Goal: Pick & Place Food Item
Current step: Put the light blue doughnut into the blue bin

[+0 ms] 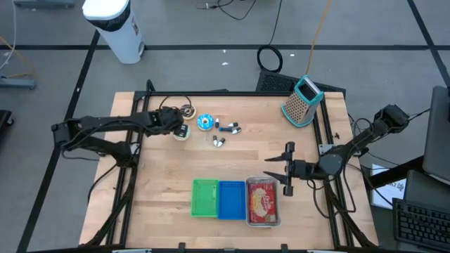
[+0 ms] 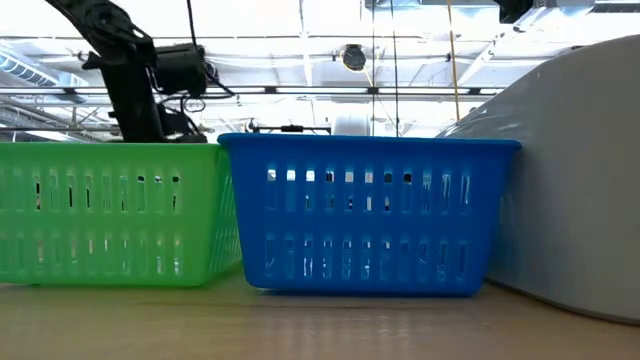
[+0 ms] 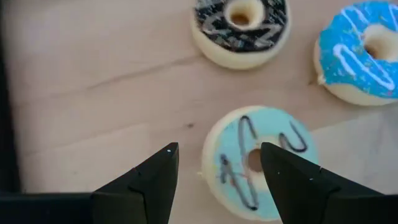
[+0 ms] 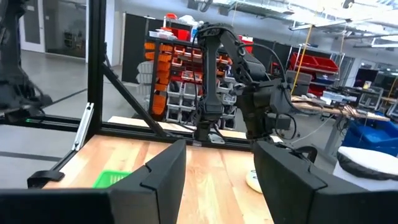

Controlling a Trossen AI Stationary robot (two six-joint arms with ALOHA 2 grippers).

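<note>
My left tool (image 3: 214, 165) hung open, off-centre over the pale blue donut (image 3: 260, 163); closing risked nudging it away. My right tool (image 1: 283, 169) waited open above the tabletop (image 1: 162, 176).

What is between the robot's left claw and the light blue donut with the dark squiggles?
Nothing. In the left wrist view the open left gripper hovers right over the light blue donut, which shows between its fingertips.

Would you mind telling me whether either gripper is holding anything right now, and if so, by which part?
Nothing is held. The left gripper is open above the pale-blue donut, not gripping it. The right gripper is open and empty near the baskets.
</note>
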